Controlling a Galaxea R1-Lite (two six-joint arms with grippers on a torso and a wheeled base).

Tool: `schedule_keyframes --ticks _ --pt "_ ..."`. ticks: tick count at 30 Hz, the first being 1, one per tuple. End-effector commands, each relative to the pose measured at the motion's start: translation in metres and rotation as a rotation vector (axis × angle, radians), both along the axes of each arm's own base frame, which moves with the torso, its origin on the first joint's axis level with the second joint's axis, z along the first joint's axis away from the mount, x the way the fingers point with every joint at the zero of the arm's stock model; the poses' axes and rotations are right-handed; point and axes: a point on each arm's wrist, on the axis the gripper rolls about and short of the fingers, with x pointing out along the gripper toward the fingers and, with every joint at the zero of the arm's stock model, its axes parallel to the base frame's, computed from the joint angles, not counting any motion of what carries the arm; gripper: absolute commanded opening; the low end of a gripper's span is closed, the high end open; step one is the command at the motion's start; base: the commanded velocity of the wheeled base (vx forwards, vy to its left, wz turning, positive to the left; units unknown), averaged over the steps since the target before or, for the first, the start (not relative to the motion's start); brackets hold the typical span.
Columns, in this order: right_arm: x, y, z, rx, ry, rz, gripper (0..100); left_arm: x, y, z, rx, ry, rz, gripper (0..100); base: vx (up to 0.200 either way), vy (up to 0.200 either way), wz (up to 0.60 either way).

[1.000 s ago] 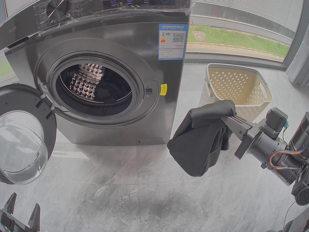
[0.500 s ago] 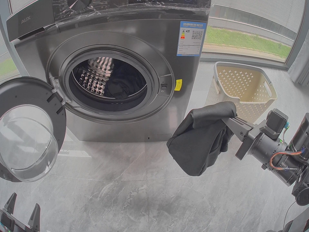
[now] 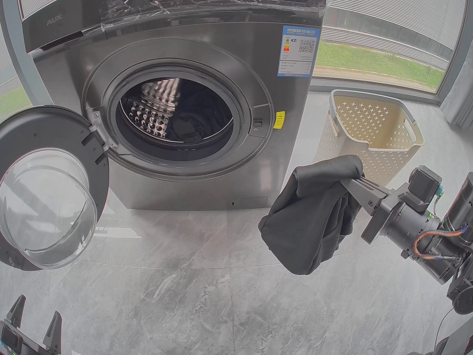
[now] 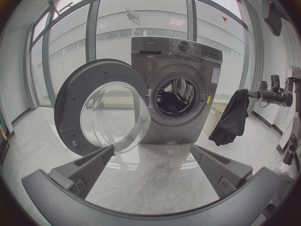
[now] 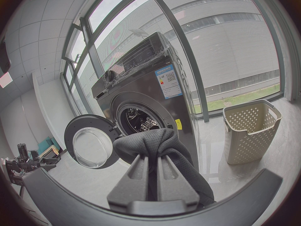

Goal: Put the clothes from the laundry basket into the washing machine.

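I'm holding the dark garment [image 3: 310,218] in the right gripper [image 3: 355,183], with the fingers pinching a bunched fold at its top edge. The garment is hanging in the air above the grey floor [image 3: 197,292], near the washing machine [image 3: 197,35] on its right side and in front of the laundry basket [image 3: 374,124]. Its long axis is running roughly vertical, with the pinched end up and the loose, bulkier end pointing down at the floor. I'm seeing the round door [image 3: 29,134] standing wide open on the machine's left, and something dark is lying inside the drum [image 3: 192,124]. I'm keeping the left gripper [image 3: 37,307] low on the left, facing the machine, its fingers spread apart with nothing between them.
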Motion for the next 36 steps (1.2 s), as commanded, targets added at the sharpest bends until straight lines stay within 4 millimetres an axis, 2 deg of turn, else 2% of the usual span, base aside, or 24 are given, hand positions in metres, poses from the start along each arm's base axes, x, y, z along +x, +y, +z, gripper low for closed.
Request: schedule_keyframes --ticks 1,10,31,36 --pt "0.0002 0.0004 -0.0002 0.001 0.002 0.001 0 -0.0001 0.0 -0.0044 0.0 -0.001 0.001 100 0.0 0.2 0.0" --pt "0.0013 0.0008 -0.0009 -0.001 0.004 -0.002 0 -0.0001 0.0 -0.0044 0.0 -0.001 0.001 100 0.0 0.2 0.0" --pt "0.001 0.0011 -0.002 0.004 0.013 0.001 0 -0.0001 0.0 -0.0044 0.0 -0.001 0.001 100 0.0 0.0 0.0" --pt "0.0008 0.0013 -0.002 0.004 0.013 0.002 0 -0.0001 0.0 -0.0044 0.001 0.0 0.001 100 0.2 0.0 0.0"
